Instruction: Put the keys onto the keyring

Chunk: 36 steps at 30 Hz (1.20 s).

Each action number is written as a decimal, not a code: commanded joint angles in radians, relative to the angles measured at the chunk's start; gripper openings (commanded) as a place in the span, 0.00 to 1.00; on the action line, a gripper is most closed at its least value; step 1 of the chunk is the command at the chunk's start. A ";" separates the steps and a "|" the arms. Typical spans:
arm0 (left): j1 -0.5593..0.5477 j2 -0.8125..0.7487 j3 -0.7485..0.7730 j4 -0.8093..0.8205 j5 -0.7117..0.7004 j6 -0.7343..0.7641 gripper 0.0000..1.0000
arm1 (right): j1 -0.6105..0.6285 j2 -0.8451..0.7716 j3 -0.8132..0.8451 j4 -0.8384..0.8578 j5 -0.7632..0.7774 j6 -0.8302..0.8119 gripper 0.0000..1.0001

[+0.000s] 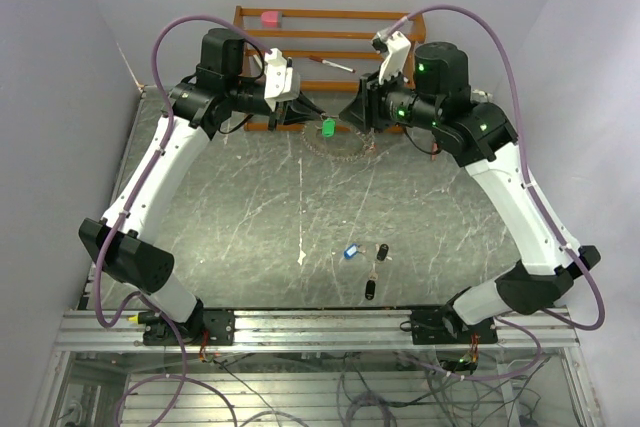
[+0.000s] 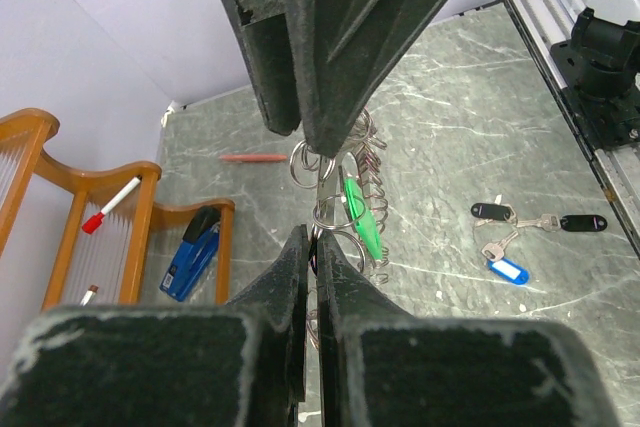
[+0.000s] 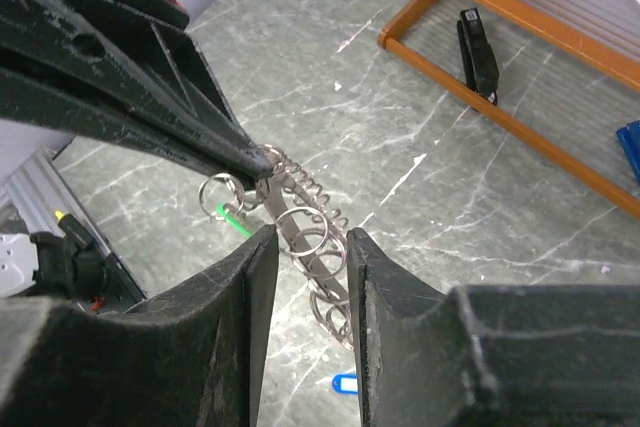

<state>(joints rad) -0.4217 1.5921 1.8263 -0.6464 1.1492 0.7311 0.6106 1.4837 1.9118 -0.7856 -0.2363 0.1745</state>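
The keyring (image 1: 344, 153), a silvery ring carrying many small split rings, hangs in the air between both grippers at the back of the table. My left gripper (image 2: 313, 239) is shut on the keyring's (image 2: 324, 217) rim. A green key (image 2: 360, 219) dangles from it, also seen as the green key (image 1: 327, 128). My right gripper (image 3: 310, 239) is open, its fingers either side of the keyring (image 3: 275, 205) and its split rings. A blue key (image 1: 350, 250) and two black keys (image 1: 383, 251) (image 1: 370, 289) lie on the table near the front.
A wooden rack (image 1: 310, 42) stands at the back with a pink object (image 1: 270, 18) and a marker (image 1: 330, 64). A blue stapler (image 2: 195, 252) and a black stapler (image 3: 478, 52) sit on the table under the rack. A red pen (image 2: 253, 158) lies on the table.
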 commanded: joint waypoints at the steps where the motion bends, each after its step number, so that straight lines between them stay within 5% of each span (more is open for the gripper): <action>1: -0.006 -0.001 0.016 0.045 0.045 -0.003 0.07 | -0.004 -0.050 -0.003 -0.032 -0.039 -0.053 0.34; 36: -0.008 -0.008 -0.002 0.069 0.081 -0.043 0.07 | 0.023 -0.025 -0.093 0.123 -0.015 -0.055 0.26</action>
<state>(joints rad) -0.4217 1.5921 1.8240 -0.6388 1.1831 0.7059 0.6182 1.4487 1.8233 -0.6914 -0.2470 0.1226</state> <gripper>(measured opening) 0.083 0.269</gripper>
